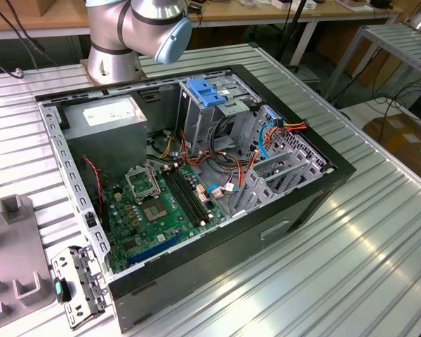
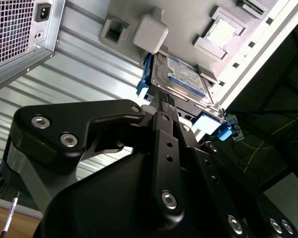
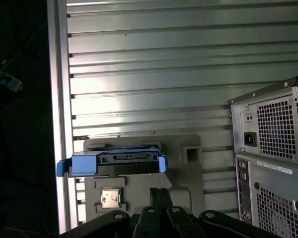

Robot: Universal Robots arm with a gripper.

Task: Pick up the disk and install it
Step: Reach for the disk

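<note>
The disk point(image 3: 124, 163) stands on edge in a grey fixture plate point(image 3: 188, 178) on the ribbed metal table. It is a dark drive with a blue label point(image 2: 186, 77), and bright blue rails point(image 2: 143, 82) run along its sides. In both wrist views my gripper point(image 2: 166, 102) hangs above the plate, just short of the disk's near edge and apart from it. Its two thin black fingers point(image 3: 154, 194) lie side by side, shut with nothing between them.
An open computer case point(image 1: 196, 175) lies on the table, with a light-blue latch plate point(image 1: 207, 91) over its drive cage. Its rear panel point(image 3: 273, 163) stands beside the fixture. A small silver chip point(image 3: 111, 197) and a white block point(image 2: 150, 32) rest on the plate. The table edge point(image 3: 57, 99) runs close by.
</note>
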